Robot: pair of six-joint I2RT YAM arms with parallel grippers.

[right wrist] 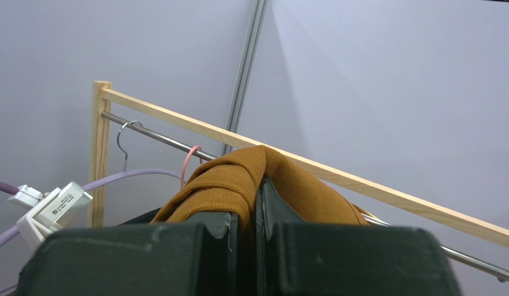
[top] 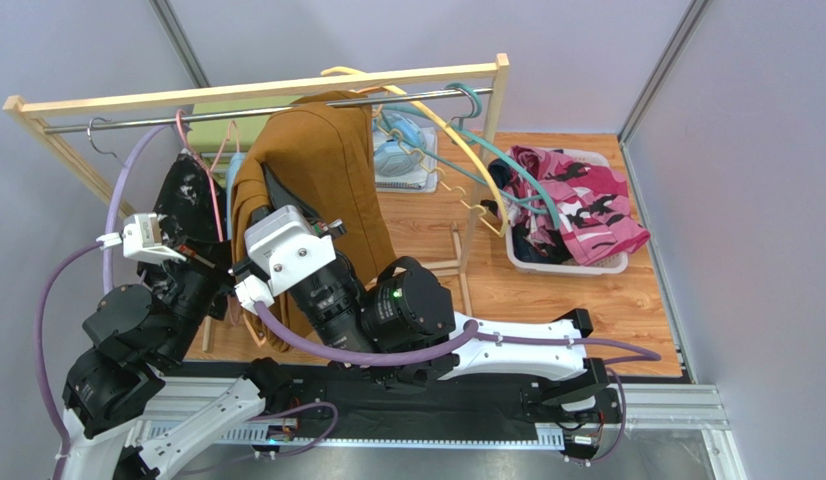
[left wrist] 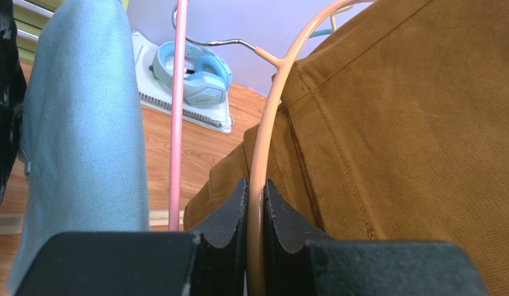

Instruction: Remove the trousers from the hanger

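Observation:
Mustard-brown trousers [top: 327, 170] hang over a peach hanger [left wrist: 269, 111] on the rack's metal rail [top: 117, 122]. My left gripper [left wrist: 256, 188] is shut on the peach hanger's thin arm, just below the cloth. My right gripper [right wrist: 246, 203] is shut on a fold of the mustard-brown trousers [right wrist: 238, 176], close under the rail. Light blue trousers [left wrist: 78, 123] and black speckled trousers [top: 192, 200] hang to the left. Pink floral trousers [top: 577, 195] lie in the white basket on top of a dark navy pair [top: 532, 250].
A wooden rack frame [top: 257, 85] spans the back. Empty yellow and teal hangers [top: 457, 130] hang at its right end. A pink hanger [left wrist: 177, 111] hangs between the blue and brown trousers. Blue headphones [left wrist: 195, 71] rest on a notebook. The white basket [top: 612, 265] stands at the right.

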